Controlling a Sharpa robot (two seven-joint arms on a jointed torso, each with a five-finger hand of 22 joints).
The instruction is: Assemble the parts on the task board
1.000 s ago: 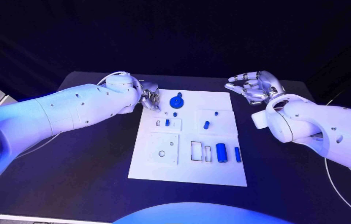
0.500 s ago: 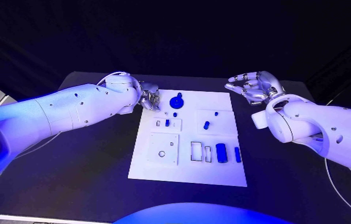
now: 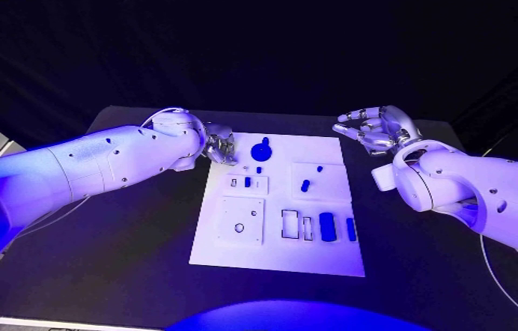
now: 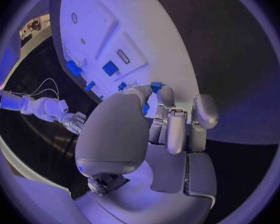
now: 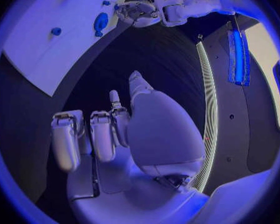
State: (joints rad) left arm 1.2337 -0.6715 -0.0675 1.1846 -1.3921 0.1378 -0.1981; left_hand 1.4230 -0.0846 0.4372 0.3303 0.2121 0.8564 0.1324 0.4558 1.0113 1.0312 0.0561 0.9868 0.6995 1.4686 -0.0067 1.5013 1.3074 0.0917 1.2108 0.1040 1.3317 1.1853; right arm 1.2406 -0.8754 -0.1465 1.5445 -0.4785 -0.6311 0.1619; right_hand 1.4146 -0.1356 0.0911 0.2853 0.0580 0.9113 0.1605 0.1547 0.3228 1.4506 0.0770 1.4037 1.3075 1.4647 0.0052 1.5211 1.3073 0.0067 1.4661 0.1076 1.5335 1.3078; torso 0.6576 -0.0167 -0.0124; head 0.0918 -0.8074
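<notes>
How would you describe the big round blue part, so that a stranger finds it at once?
Look at the white task board on the black table. Near its far edge, beside the left hand, lies the round blue part. It is wide and disc-like; the other blue pieces are small or slim.

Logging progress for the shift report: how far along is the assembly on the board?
Early, it seems. Some small blue parts appear seated in blocks on the task board, but the round blue part and two blue bars still lie loose. The left robot hand hovers by the board's far left corner, apparently holding nothing; the right robot hand is open off the board's right side.
</notes>
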